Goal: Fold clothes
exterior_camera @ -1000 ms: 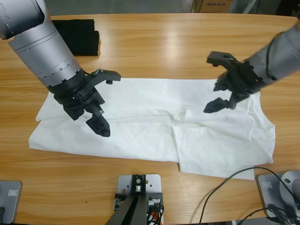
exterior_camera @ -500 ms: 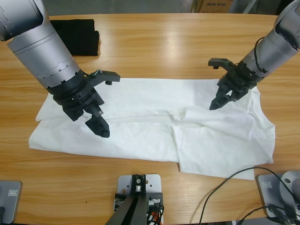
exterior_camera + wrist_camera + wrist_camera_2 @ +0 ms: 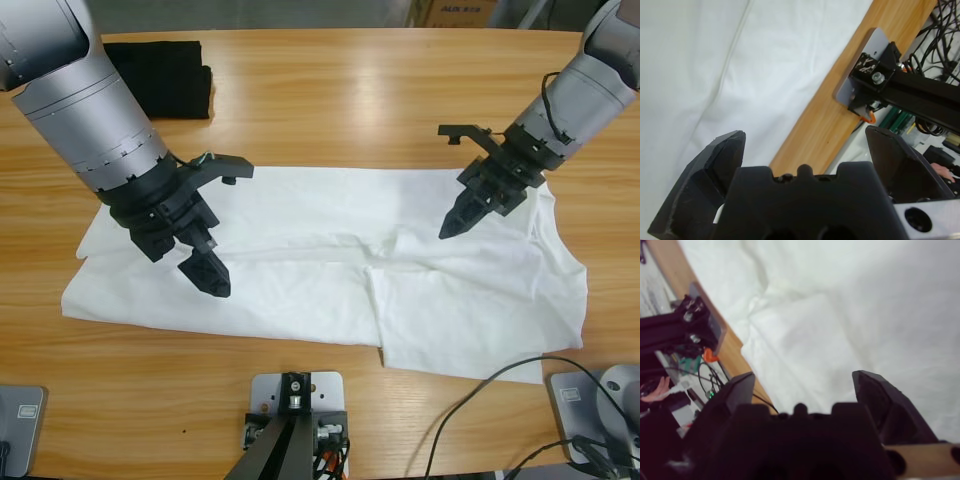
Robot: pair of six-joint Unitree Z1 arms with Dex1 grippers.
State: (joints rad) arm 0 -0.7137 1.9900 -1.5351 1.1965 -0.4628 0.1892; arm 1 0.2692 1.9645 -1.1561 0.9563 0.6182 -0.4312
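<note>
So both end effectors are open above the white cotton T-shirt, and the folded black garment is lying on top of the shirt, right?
Not quite. The high view shows the folded black garment on the bare wooden table at the far corner, apart from the white cotton T-shirt. The left end effector and right end effector are open above the shirt.

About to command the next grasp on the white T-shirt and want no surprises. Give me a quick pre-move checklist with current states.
1. Left gripper open and empty: ok.
2. Right gripper open and empty: ok.
3. White T-shirt wholly on the wooden table, nothing hanging over an edge: ok.
4. Shirt lying flat: not ok, a crease runs across the middle and the near layer is stepped.
5. Black folded garment clear of the shirt: ok.
6. Either gripper touching the fabric: no.
</note>
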